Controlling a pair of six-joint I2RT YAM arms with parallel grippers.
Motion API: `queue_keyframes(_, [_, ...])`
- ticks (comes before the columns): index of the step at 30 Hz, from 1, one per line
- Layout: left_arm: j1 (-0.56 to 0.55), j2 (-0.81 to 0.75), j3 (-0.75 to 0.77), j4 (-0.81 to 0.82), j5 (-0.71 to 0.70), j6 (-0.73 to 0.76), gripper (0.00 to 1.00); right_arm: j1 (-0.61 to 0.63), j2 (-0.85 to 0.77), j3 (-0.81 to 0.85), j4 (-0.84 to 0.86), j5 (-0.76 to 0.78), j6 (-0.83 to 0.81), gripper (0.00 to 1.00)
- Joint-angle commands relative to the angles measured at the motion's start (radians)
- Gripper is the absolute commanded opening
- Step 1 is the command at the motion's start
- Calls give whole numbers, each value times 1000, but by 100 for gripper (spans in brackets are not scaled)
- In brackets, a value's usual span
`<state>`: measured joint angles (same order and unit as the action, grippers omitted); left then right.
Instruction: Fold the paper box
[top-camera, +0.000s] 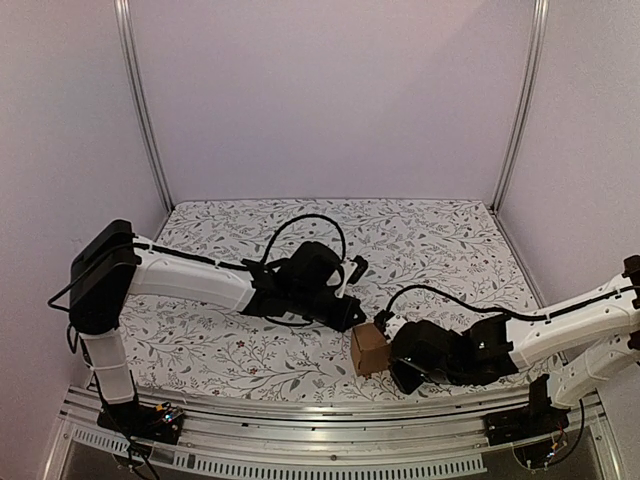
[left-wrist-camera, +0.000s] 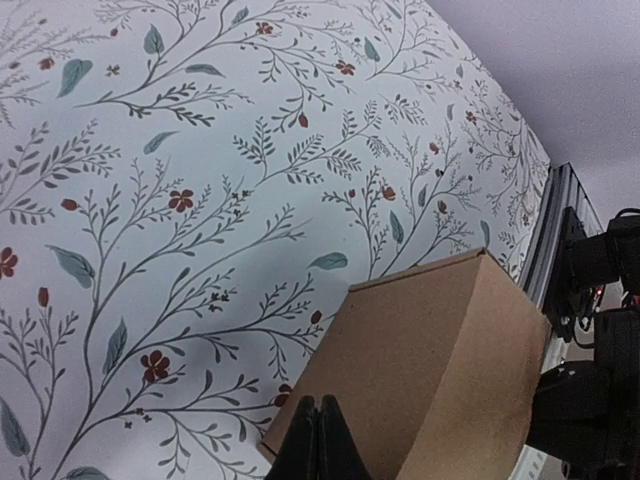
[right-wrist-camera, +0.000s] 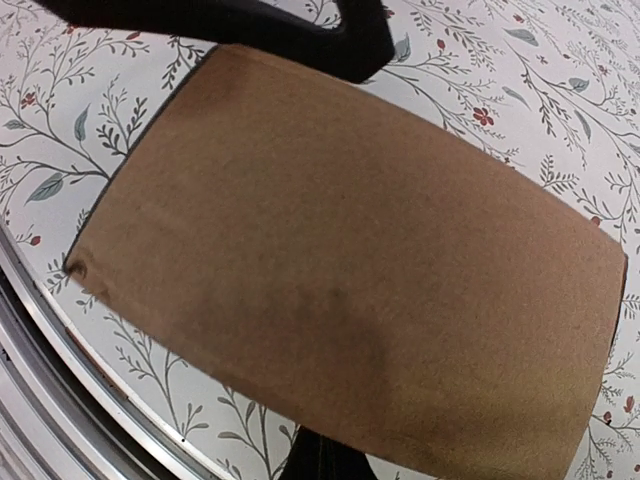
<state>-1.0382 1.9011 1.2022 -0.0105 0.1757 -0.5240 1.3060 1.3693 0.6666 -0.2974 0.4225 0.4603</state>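
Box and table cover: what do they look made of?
Box: looks like plain brown cardboard. The face is matte and slightly fibrous, with no print or gloss, and the left wrist view shows a crisp folded edge. Table cover: a white sheet printed with grey-green leaves and small red flowers, low sheen. It could be cloth, vinyl or paper; these views do not settle which.

Paper box (top-camera: 368, 349) on table (top-camera: 450, 240), toward near edge

Overhead far; wrists close (sharing paper box (left-wrist-camera: 430, 370))
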Motion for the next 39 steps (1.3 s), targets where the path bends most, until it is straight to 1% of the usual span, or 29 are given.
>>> queue_keyframes(1, [17, -35, -50, -7, 2, 1, 0, -49, 37, -17, 62, 31, 4, 0])
queue_keyframes(4, [17, -56, -76, -7, 0, -6, 0, -85, 49, -26, 90, 22, -3, 0])
queue_keyframes(6, [17, -70, -93, 31, -1, -12, 0, -106, 53, -35, 117, 2, -6, 0])
queue_keyframes(11, [16, -118, -132, 39, -9, -19, 0, -171, 68, -50, 214, -108, -18, 0])
queue_keyframes(14, [18, -147, -159, 40, -31, -19, 0, -213, 94, -25, 251, -198, -30, 0])
queue_keyframes(23, [19, -207, -236, 36, -75, -34, 0, -259, 238, 59, 375, -348, -42, 0])
queue_keyframes(31, [21, -308, -351, 38, -138, -62, 0, -347, 299, 35, 518, -495, 42, 0])
queue_keyframes(39, [23, -311, -351, 49, -131, -64, 0, -395, 390, 30, 631, -559, 146, 0])
